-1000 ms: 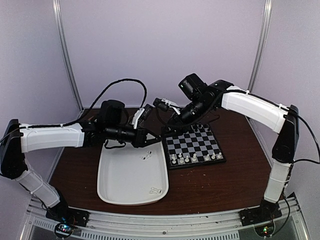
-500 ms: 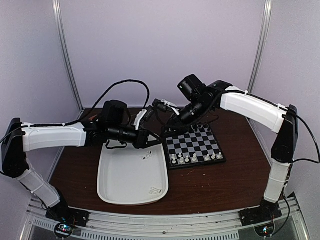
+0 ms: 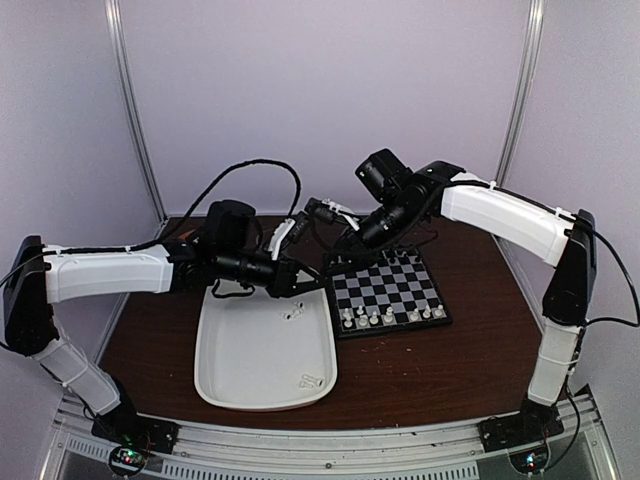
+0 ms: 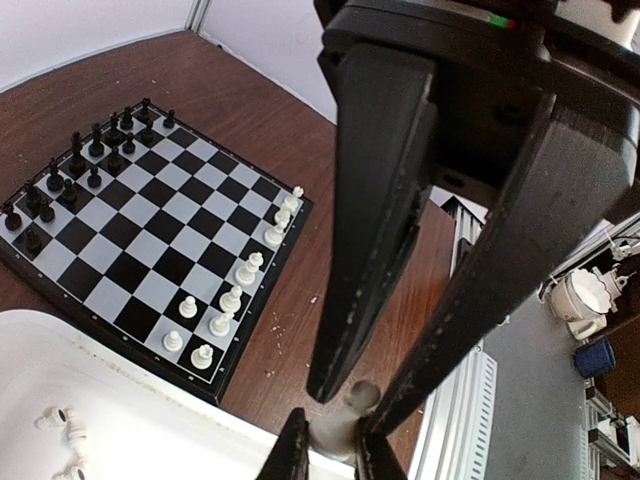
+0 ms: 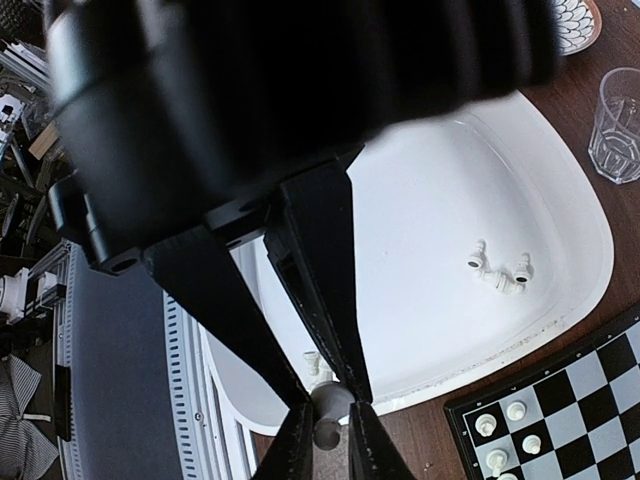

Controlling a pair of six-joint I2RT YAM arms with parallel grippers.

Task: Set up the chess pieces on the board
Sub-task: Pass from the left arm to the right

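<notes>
Both grippers meet in the air over the gap between the white tray [image 3: 255, 360] and the board [image 3: 400, 285]. My left gripper [image 4: 350, 395] is shut on the head end of one white chess piece [image 4: 340, 428]. My right gripper [image 5: 328, 395] is partly open around the same piece's base [image 5: 328, 405]. In the top view the left gripper [image 3: 308, 282] and right gripper [image 3: 326, 268] touch tips and the piece is hidden. Several white pieces [image 3: 390, 317] stand on the board's near rows, and black pieces [image 3: 395, 257] on its far rows.
A few loose white pieces lie in the tray at its upper right [image 3: 293, 314] and near its front edge [image 3: 310, 380]. The right wrist view shows a clear glass [image 5: 618, 110] on the brown table beyond the tray. The table's metal front rail [image 3: 330, 455] is near.
My left arm has barely moved. My right arm has barely moved. Both grippers stay together at the same spot.
</notes>
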